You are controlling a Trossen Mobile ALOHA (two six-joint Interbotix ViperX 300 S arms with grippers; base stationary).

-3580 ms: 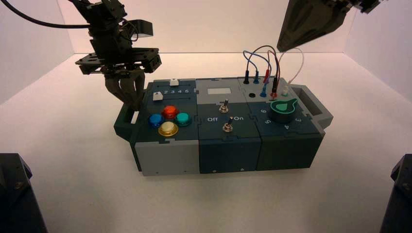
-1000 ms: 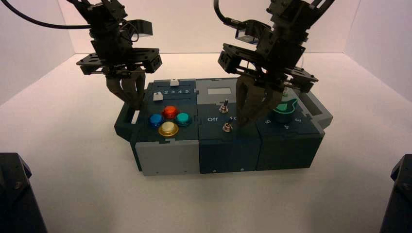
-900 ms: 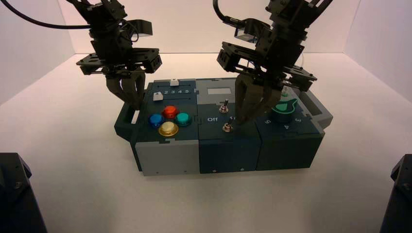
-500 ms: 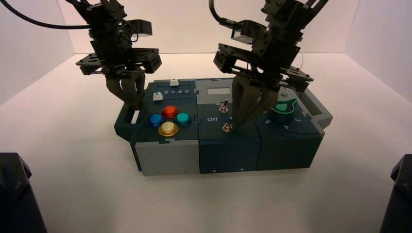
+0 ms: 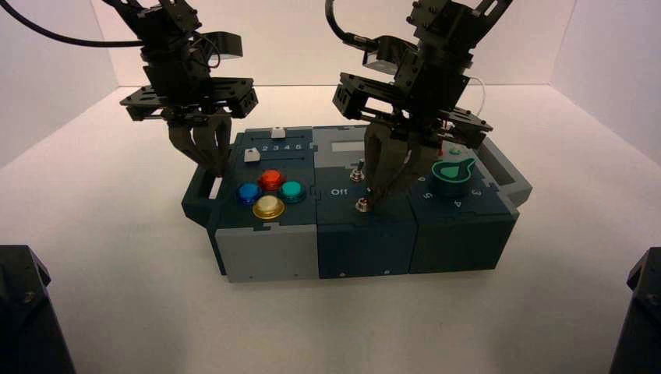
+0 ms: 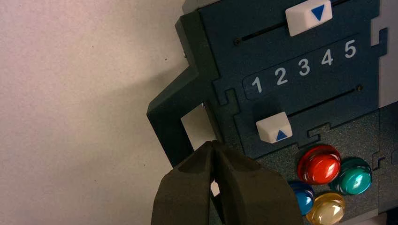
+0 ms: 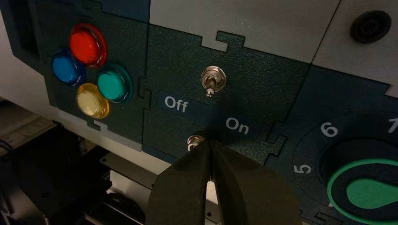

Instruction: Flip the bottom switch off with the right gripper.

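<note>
The bottom switch (image 5: 362,205) is a small silver toggle on the dark teal middle panel, below the "Off" (image 7: 176,104) and "On" (image 7: 237,125) lettering. My right gripper (image 5: 371,199) is shut, with its tips right against that switch on the "On" side. In the right wrist view the right gripper (image 7: 210,143) hides part of the bottom switch (image 7: 194,141), so only its nut and a bit of metal show. My left gripper (image 5: 213,167) hangs shut over the box's left end by the handle, and the left wrist view shows it (image 6: 213,145) empty.
The top switch (image 7: 212,82) stands just behind the bottom one. Four coloured buttons (image 5: 269,192) and two white sliders (image 6: 274,127) lie to the left. To the right are a green knob (image 5: 453,171) and wires (image 5: 460,140).
The right gripper came down from the upper right over the box. Over the last second it slid left along the middle panel until its shut tips reached the bottom switch. The left arm has not moved.
</note>
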